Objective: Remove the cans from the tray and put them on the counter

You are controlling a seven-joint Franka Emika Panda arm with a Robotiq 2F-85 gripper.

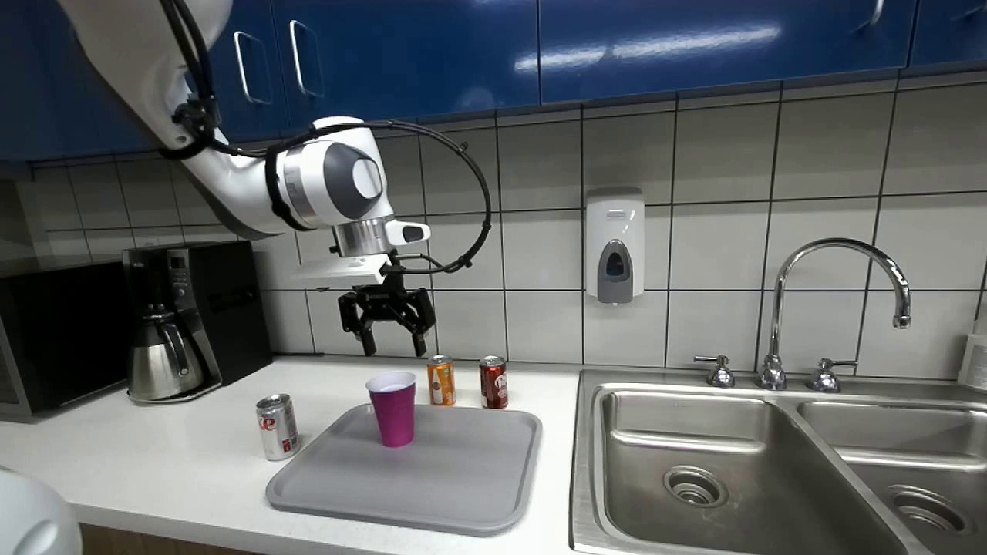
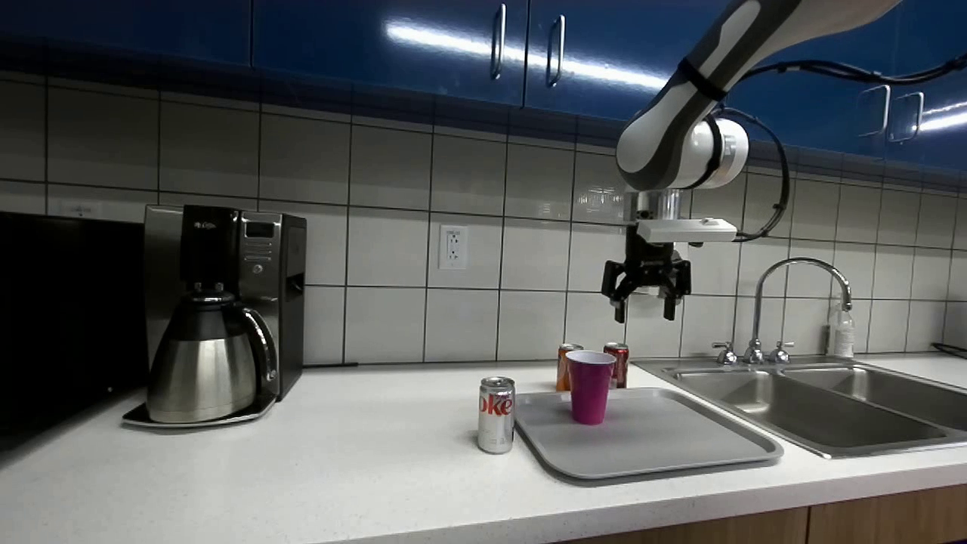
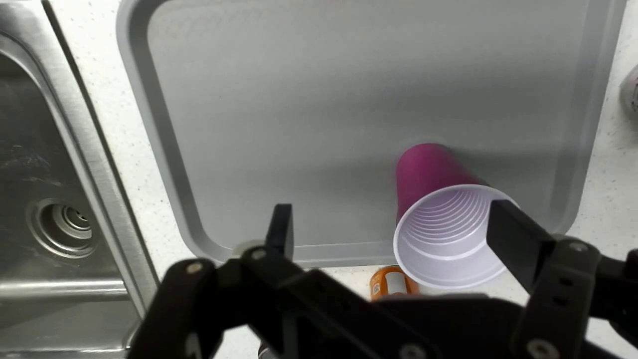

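Note:
My gripper (image 1: 395,348) hangs open above the far side of the grey tray (image 1: 463,478), nothing between its fingers. Three cans stand upright on the white counter (image 2: 363,461), off the tray. The silver can (image 2: 496,415) is beside the tray on the coffee maker's side; the wrist view catches only its edge. Behind the tray's far rim are the orange can (image 1: 441,381) and the dark red can (image 1: 493,383), side by side with a gap. In the wrist view, gripper parts cover much of the orange can (image 3: 377,285) and nearly all of the dark red one.
A magenta cup (image 1: 395,416) stands upright on the tray, below the gripper and partly hiding the orange can in an exterior view. The steel sink (image 1: 686,439) with its tall faucet (image 1: 779,308) adjoins the counter. A coffee maker (image 2: 211,325) stands at the opposite end. Blue cabinets (image 1: 416,54) hang overhead.

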